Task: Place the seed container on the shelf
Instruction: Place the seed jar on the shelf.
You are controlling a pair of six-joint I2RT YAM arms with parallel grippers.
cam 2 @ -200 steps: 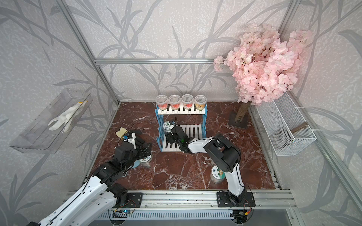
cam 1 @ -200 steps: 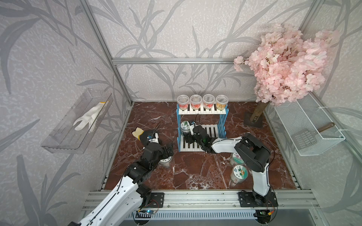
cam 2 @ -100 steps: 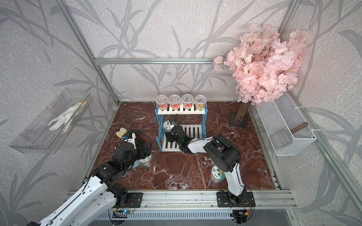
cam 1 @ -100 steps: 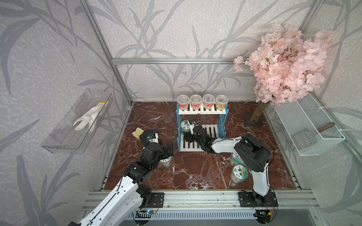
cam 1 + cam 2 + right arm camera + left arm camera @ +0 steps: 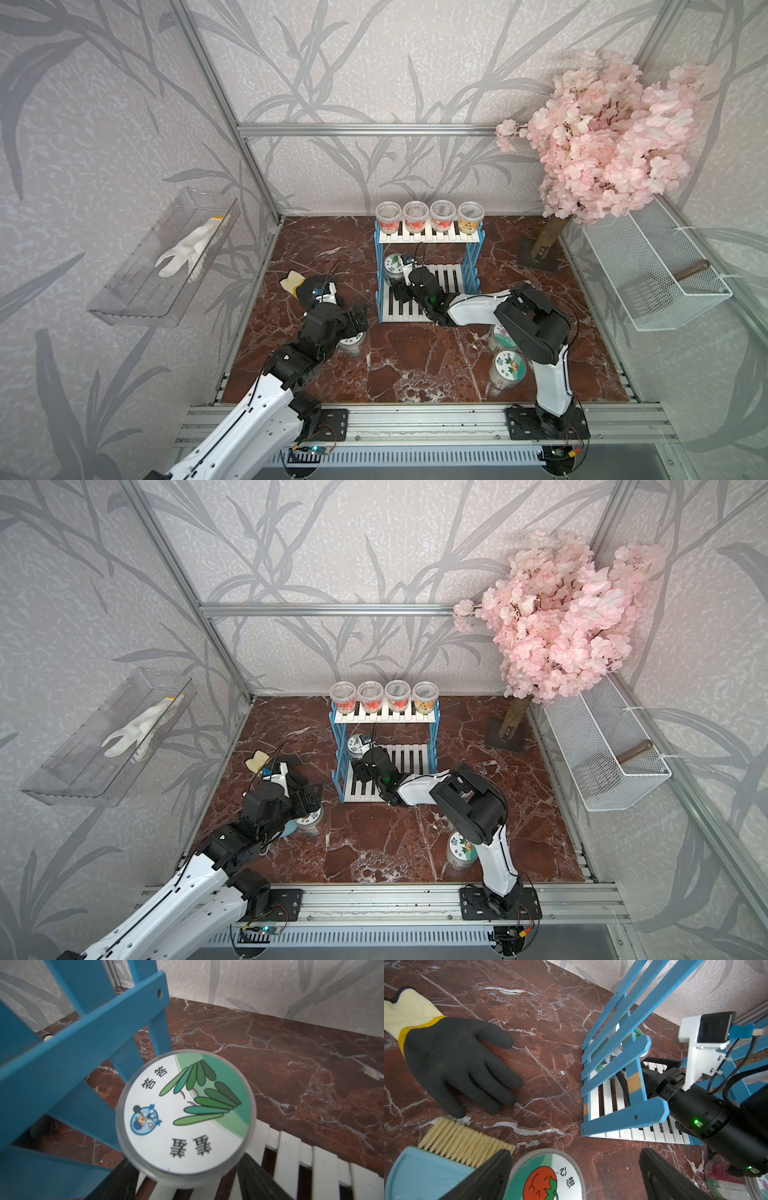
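"So, had anything changed?"

"Barely. The right gripper (image 5: 187,1162) stayed clamped on the seed container (image 5: 185,1113), at the bottom tier of the shelf (image 5: 428,238), beside its left frame. Only the release seemed left. The left gripper (image 5: 575,1153) gaped over a tomato-lidded jar (image 5: 546,1176)."

- Both top views bright, with even diffuse light; shadows soft and faint.
- Right wrist view: shelf (image 5: 62,1059) frame close up, blurred.
- Wrist views bend straight lines at edges.

R hand (image 5: 186,1164) grips seed container (image 5: 185,1113) at shelf (image 5: 287,1159) btm tier.
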